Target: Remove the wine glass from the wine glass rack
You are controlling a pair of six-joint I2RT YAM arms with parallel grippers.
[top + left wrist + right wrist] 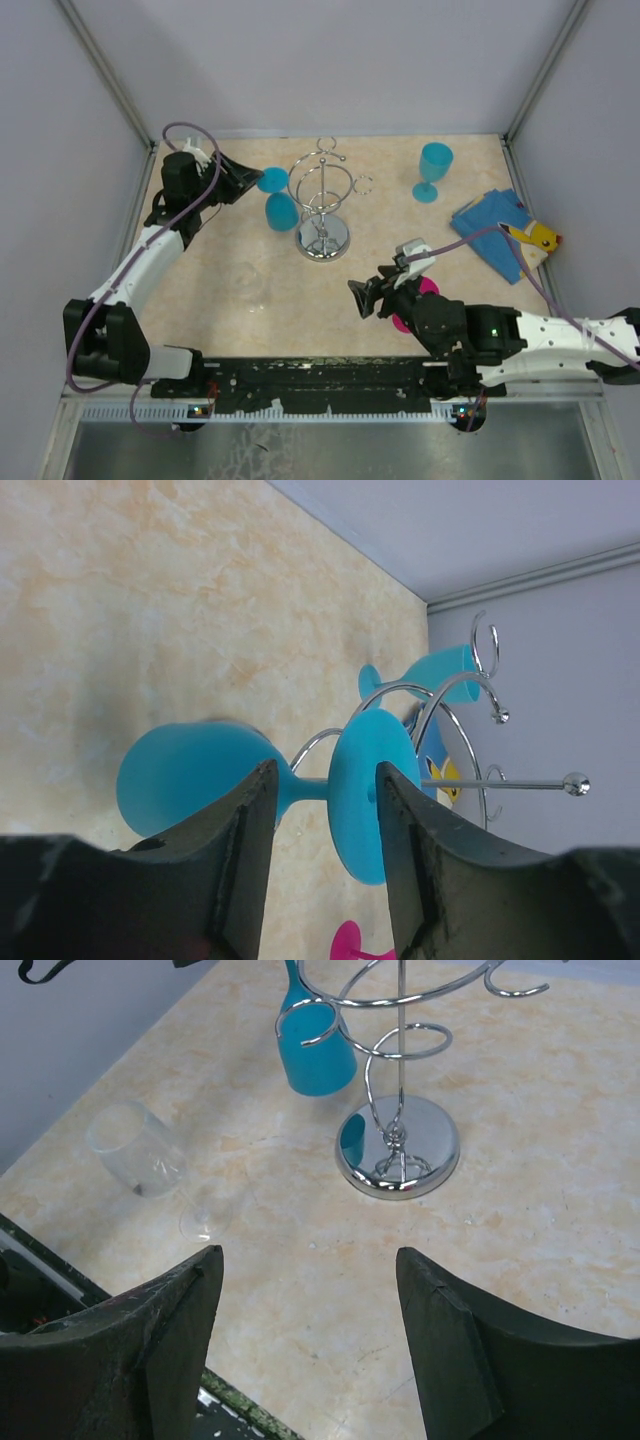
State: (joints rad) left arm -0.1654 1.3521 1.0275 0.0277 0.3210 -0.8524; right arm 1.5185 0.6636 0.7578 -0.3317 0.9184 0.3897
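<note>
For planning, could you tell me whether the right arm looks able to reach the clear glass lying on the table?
Probably yes: the right gripper is open, and only bare table lies between it and the clear glass.

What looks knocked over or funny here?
A clear wine glass lies on its side on the table near the chrome rack, instead of standing or hanging. Nothing looks spilled or broken.
</note>
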